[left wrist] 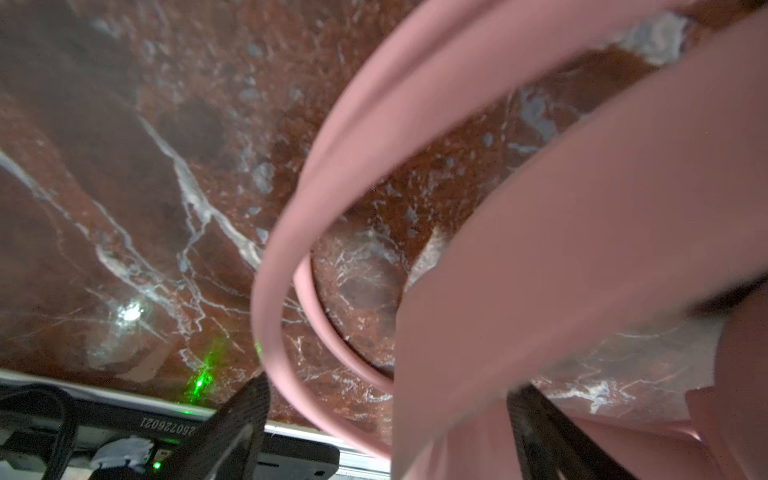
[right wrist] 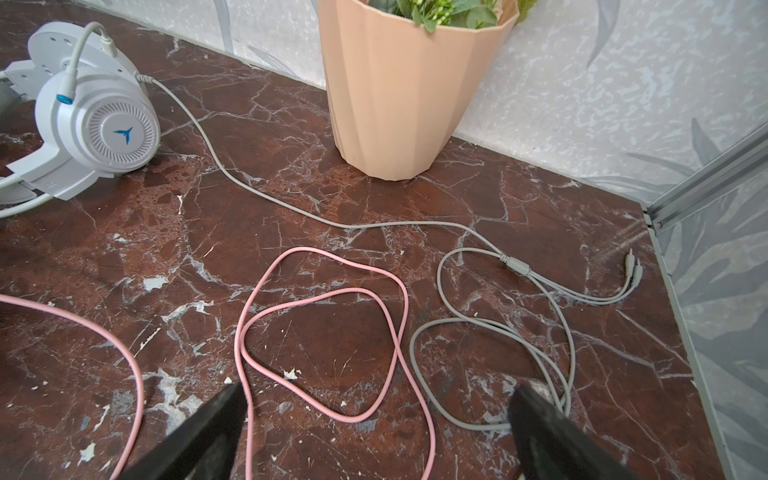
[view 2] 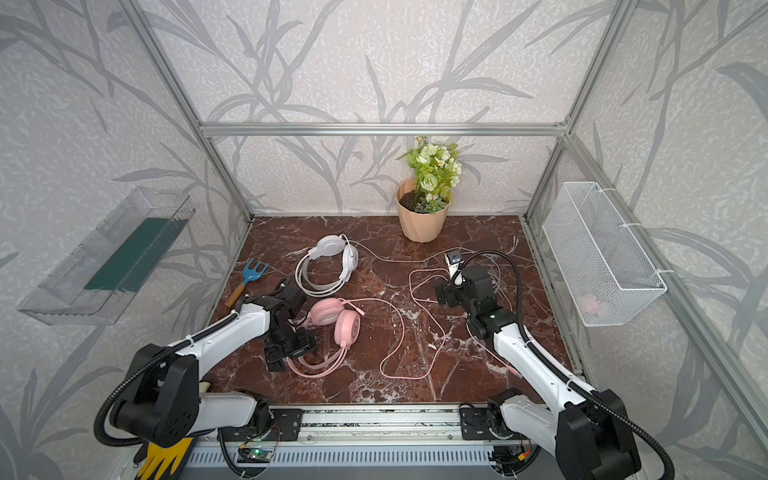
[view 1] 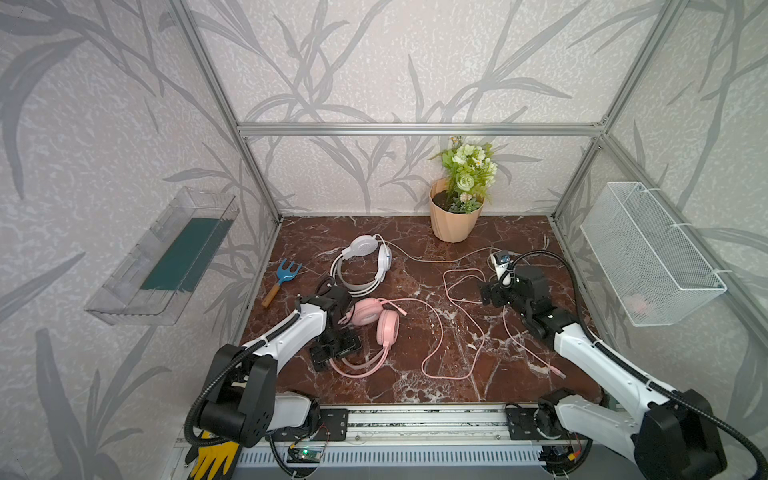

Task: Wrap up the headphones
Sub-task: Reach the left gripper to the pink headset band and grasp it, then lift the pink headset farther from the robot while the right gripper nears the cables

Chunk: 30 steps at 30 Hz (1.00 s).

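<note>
Near left on the marble table [view 1: 374, 386], the left gripper [left wrist: 388, 386] has its jaws apart astride the headband of the pink headphones [view 1: 376, 320]. Farther right, the right gripper [right wrist: 378, 390] hovers wide open over loose pink cable [right wrist: 307, 248] and grey cable [right wrist: 395, 223]. The white headphones [view 1: 365, 253] lie beyond, left of centre.

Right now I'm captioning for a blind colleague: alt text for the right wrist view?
A pink cable lies looped on the marble table before the open right pincer. A grey cable coils beside it; a white headset and peach flowerpot sit behind.
</note>
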### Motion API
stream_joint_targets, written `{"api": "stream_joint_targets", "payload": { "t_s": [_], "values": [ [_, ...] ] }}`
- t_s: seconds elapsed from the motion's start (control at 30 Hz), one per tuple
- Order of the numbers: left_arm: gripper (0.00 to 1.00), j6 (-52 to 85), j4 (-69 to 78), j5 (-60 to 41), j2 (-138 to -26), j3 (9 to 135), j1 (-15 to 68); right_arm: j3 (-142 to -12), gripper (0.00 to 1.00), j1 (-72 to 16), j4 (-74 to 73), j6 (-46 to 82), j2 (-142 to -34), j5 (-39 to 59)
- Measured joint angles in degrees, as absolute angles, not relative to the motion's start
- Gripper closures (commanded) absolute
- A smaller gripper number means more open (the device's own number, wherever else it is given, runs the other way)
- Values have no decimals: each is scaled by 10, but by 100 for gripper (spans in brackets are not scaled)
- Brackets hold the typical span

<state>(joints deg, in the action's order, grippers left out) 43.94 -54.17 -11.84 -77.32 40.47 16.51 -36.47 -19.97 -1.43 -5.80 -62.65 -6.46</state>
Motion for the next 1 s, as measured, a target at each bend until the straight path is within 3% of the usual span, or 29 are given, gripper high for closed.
{"api": "stream_joint_targets", "payload": {
  "t_s": [0.4,0.63,0.7,1.0],
  "values": [
    [42,424,-502,-104,-840,415,165,-365,1,-203,-18,-58,-631,-71],
    [47,394,-510,-101,-874,444,168,-365,1,-205,-18,-58,-635,-75],
    [53,383,-510,-96,-882,453,168,-365,1,-205,-18,-58,-636,-75],
    [51,318,-506,-42,-932,518,168,-366,1,-209,-19,-58,-647,-78]
  ]
}}
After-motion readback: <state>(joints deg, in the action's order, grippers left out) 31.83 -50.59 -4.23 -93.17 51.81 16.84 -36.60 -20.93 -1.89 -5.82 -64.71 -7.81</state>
